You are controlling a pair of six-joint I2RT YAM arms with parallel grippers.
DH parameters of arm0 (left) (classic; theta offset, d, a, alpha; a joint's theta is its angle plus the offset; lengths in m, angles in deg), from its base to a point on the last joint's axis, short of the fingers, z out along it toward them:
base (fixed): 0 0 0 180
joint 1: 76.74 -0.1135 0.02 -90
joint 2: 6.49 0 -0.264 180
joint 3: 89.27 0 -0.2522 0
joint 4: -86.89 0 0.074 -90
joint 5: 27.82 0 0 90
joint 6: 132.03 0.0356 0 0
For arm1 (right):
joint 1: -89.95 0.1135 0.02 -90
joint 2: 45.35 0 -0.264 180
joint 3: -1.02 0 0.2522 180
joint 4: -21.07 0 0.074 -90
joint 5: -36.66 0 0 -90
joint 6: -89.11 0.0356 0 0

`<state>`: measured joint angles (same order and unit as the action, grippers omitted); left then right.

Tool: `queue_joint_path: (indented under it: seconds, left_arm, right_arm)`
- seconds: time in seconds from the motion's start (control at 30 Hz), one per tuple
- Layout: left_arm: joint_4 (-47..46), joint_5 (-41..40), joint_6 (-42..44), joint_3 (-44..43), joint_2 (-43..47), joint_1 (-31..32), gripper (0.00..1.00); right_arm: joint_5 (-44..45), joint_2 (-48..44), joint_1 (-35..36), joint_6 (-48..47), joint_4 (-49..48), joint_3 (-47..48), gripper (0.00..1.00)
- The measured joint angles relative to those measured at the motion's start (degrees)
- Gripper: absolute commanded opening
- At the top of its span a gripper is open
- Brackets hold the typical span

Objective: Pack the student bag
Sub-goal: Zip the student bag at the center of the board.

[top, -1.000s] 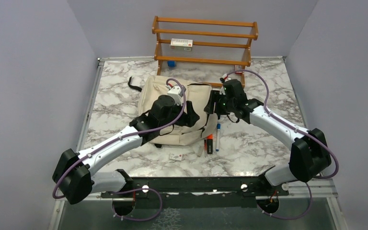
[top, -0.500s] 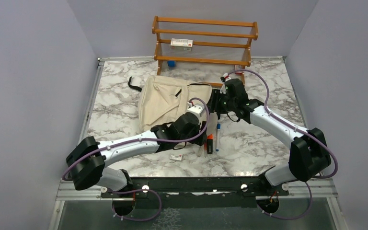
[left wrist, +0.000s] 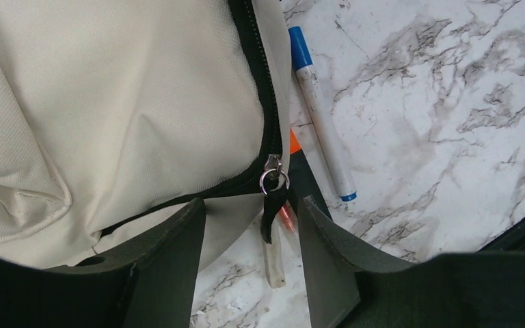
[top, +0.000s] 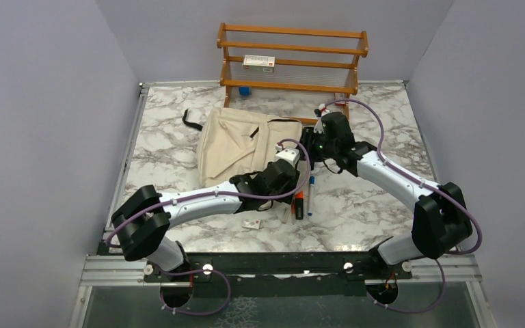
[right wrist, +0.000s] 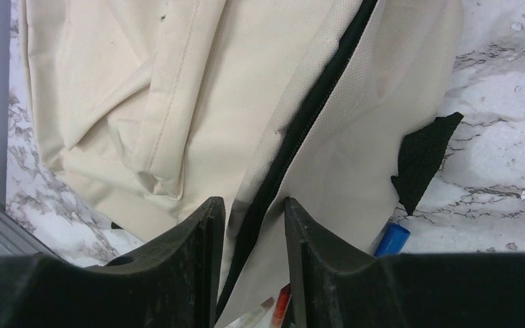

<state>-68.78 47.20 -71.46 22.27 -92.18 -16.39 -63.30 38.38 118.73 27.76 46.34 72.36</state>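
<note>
The cream student bag (top: 232, 147) lies flat on the marble table. My left gripper (top: 290, 183) is open at the bag's near right corner. In the left wrist view the black zipper pull (left wrist: 273, 198) hangs between the open jaws of my left gripper (left wrist: 253, 219), touching neither finger. My right gripper (top: 305, 149) is at the bag's right edge. In the right wrist view my right gripper (right wrist: 254, 225) is part open over a fold of the bag (right wrist: 198, 89) with its black zipper (right wrist: 301, 130).
A blue-capped white pen (top: 311, 186), an orange marker (top: 299, 203) and a clear pen (left wrist: 273, 263) lie by the bag's right corner. A small card (top: 251, 223) lies in front. A wooden rack (top: 292, 58) with a box (top: 258, 62) stands at the back.
My left arm has come down from above the right side of the bag to its near right corner, by the zipper pull and the pens. The right arm has not moved.
</note>
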Motion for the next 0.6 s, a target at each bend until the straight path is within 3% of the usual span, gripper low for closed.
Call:
queue_joint_path:
  seconds: [0.43,0.6]
  left_arm:
    - [2.21,-1.25,1.11,-1.88,-1.97,0.04,0.10]
    - [3.04,-1.03,1.66,-2.19,-1.75,0.04,0.00]
  right_arm:
    - [-0.15,0.00,-0.02,-0.04,-0.52,-0.33,0.28]
    - [-0.11,0.00,-0.02,-0.13,-0.83,-0.37,0.25]
